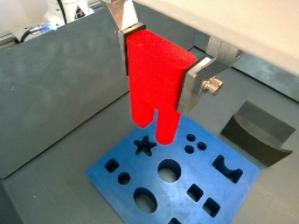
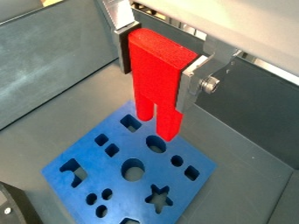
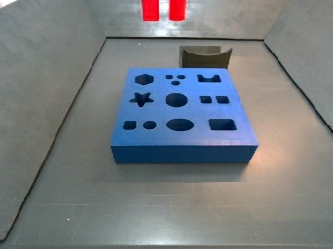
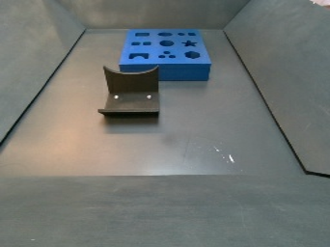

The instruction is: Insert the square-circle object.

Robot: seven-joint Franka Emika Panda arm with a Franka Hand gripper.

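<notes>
The square-circle object [image 1: 152, 96] is a bright red piece with two prongs pointing down. My gripper [image 1: 162, 68] is shut on its upper body, a silver finger on each side, in both wrist views [image 2: 158, 70]. The piece [image 2: 152, 101] hangs above the blue holed block [image 1: 117, 166], its prongs clear of the top face over the block's edge region [image 2: 107, 171]. In a side view only the red prong tips [image 3: 163, 10] show at the upper edge, well above and behind the blue block [image 3: 182, 146]. The gripper itself is out of both side views.
A dark grey block with a curved notch [image 3: 202, 55] stands on the floor beyond the blue block; it also shows in another side view [image 4: 129, 96] and a wrist view [image 1: 260, 131]. Grey walls [image 3: 53, 117] slope up round the floor. The blue block [image 4: 168, 68] sits near one wall.
</notes>
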